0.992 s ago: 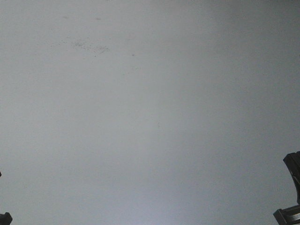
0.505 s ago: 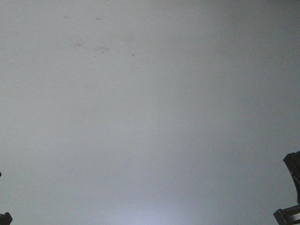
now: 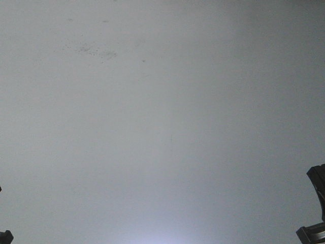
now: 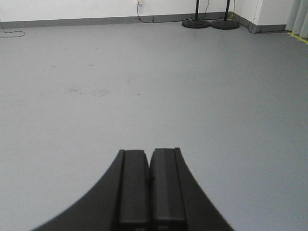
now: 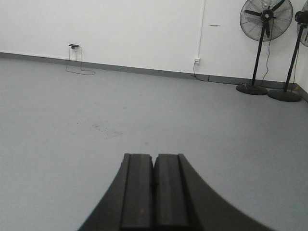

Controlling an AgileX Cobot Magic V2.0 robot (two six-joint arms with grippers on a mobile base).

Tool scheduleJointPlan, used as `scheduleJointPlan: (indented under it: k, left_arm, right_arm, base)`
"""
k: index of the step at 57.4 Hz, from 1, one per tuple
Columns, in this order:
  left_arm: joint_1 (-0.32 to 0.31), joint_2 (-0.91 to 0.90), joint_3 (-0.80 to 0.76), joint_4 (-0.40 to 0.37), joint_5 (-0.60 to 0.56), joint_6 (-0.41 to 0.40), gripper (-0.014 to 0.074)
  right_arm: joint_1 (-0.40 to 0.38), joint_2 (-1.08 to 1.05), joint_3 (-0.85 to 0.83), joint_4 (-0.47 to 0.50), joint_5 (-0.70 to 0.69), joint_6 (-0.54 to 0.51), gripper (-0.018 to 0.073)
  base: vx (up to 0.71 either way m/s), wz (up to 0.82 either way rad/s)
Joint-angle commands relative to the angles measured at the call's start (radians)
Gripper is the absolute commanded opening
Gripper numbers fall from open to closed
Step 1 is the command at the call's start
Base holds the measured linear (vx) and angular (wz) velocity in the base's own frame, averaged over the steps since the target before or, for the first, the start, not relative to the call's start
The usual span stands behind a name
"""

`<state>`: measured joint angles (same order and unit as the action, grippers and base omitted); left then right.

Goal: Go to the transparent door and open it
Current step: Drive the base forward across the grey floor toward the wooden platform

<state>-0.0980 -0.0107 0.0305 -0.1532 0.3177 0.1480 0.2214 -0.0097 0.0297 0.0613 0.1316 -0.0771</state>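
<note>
**Both pincers closed, door out of sight**

Fingers of left gripper (image 4: 150,156) and right gripper (image 5: 154,160) are pressed together, holding nothing. Grey floor (image 3: 162,122) fills the front view; dark corner bits are probably arm parts. Two fans (image 5: 266,19) stand by the wall. No view shows the transparent door.

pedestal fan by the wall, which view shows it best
The right wrist view: the pedestal fan shows its head, pole and round base. The left wrist view catches only round bases and pole bottoms. The front view shows only grey floor.
</note>
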Motion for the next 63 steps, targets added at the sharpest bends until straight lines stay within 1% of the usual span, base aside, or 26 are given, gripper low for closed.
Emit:
scheduleJointPlan:
  k: [1, 32, 47, 63]
  left_arm:
    - [-0.002, -0.015, 0.009, -0.010, -0.075, 0.000, 0.0003]
    - [-0.002, -0.015, 0.009, -0.010, -0.075, 0.000, 0.0003]
    - [-0.002, -0.015, 0.009, -0.010, -0.075, 0.000, 0.0003]
    - [-0.002, -0.015, 0.009, -0.010, -0.075, 0.000, 0.0003]
  right_arm:
    - [-0.003, -0.016, 0.004, -0.002, -0.084, -0.008, -0.0003]
    - [-0.003, -0.016, 0.004, -0.002, -0.084, -0.008, -0.0003]
    - [-0.003, -0.016, 0.004, -0.002, -0.084, -0.008, -0.0003]
    - [-0.003, -0.016, 0.004, -0.002, -0.084, -0.008, -0.0003]
  base:
    - [0.12, 0.01]
    - [0.23, 0.04]
    - [0.39, 0.12]
    - [0.46, 0.29]
